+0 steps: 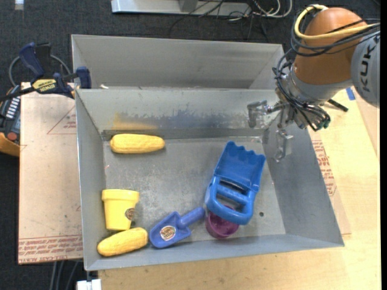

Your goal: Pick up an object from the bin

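Note:
My gripper [270, 132] hangs at the bin's right side, near the back wall, above the floor. Its two metal fingers stand apart, open, with nothing between them. Nearest to it, just below and to the left, lies a blue plastic toy scoop [236, 183] with a toothed top edge and a handle opening. A small purple cup [221, 227] peeks out from under the scoop's lower end.
A blue toy shovel [172, 228] lies at the front middle. A yellow corn cob [137, 143] rests at the back left, a yellow cup [119, 208] and a second corn cob [123, 241] at the front left. The arm's orange cover sits over the right rim.

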Controlling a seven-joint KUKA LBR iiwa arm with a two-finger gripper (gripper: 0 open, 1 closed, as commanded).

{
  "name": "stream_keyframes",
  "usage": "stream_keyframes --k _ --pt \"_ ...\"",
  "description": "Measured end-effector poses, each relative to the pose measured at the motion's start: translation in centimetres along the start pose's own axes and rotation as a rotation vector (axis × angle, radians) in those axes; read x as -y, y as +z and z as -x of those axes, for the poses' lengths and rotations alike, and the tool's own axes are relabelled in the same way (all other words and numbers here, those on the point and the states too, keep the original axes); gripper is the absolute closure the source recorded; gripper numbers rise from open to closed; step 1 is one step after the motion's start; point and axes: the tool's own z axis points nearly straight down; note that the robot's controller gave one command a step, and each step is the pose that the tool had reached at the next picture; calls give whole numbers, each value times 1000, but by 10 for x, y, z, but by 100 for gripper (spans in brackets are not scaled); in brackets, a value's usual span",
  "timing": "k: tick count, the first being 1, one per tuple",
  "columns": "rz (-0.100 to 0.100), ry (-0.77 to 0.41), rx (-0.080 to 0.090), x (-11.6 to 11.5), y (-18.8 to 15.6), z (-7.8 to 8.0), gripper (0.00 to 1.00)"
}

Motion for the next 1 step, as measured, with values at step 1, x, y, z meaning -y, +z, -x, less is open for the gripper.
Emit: stream_keyframes --k 1 --pt "-2 -145 4 -23 -91 16 0"
